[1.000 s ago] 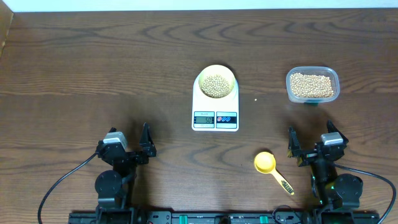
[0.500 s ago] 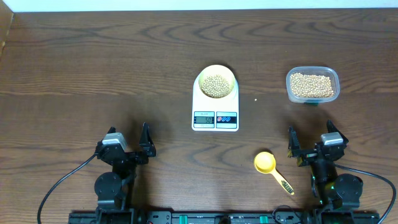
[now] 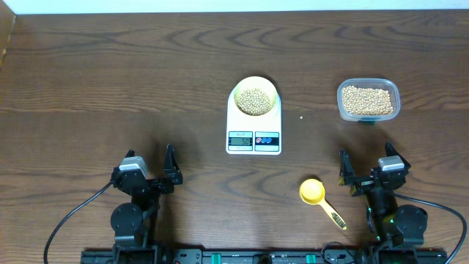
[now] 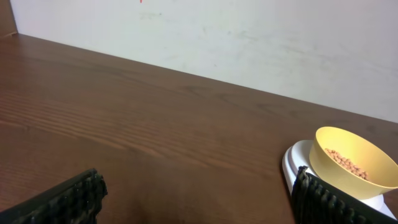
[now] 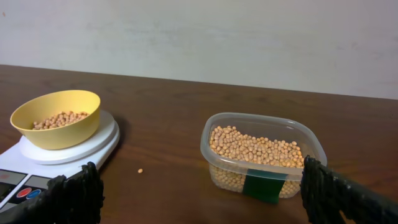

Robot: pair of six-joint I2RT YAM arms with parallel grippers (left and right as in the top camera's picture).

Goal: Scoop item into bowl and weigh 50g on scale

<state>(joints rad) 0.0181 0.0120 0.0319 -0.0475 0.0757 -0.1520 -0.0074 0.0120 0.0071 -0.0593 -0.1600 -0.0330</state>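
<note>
From overhead I have the scale (image 3: 253, 141) near the middle of the table (image 3: 110, 81), its display end toward the arms. The bowl (image 3: 235, 94) sits on the scale's platform at the far end, with beans (image 3: 254, 101) in it. Right of the scale, well apart, stands a tub (image 3: 340, 99) holding more beans. I see a single loose bean (image 3: 301, 116) on the table between them. A scoop (image 3: 313, 192) lies nearer the arms, just left of the right gripper (image 3: 366, 166). The left gripper (image 3: 150, 163) sits near the front edge, left of the scale.
</note>
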